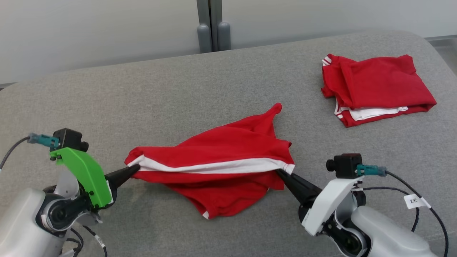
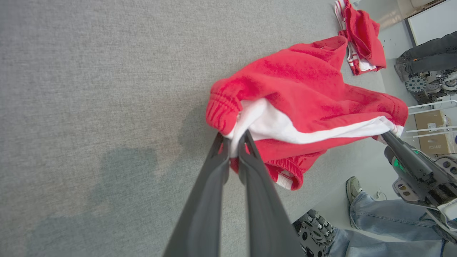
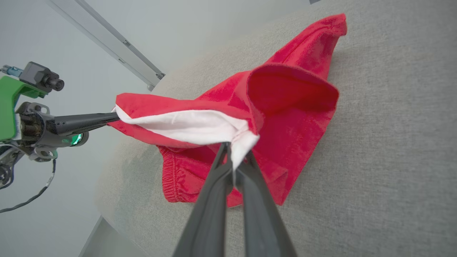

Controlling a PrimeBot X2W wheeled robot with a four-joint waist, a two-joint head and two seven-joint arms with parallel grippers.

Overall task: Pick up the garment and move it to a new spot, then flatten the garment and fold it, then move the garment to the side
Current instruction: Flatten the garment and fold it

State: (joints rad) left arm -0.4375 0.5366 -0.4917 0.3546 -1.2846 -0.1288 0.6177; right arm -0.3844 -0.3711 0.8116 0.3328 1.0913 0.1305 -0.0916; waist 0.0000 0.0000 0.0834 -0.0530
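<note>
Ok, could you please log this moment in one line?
left gripper: shut on garment | right gripper: shut on garment | garment: stretched between both | folded pile: far right

The garment (image 1: 221,150) is bright red with a broad white band (image 1: 214,167) along one edge; the folded garment (image 1: 378,85) is the same red, with white stripes at its hem; the tabletop (image 1: 142,96) is a flecked mid-grey weave; the left hand (image 1: 134,169) has dark charcoal fingers and a vivid green bracket (image 1: 84,173); the right hand (image 1: 279,172) has the same dark fingers and a white bracket (image 1: 328,203); each black wrist camera (image 1: 69,138) has a teal plug (image 1: 44,140); a person's jeans (image 2: 385,214) are faded blue.
</note>
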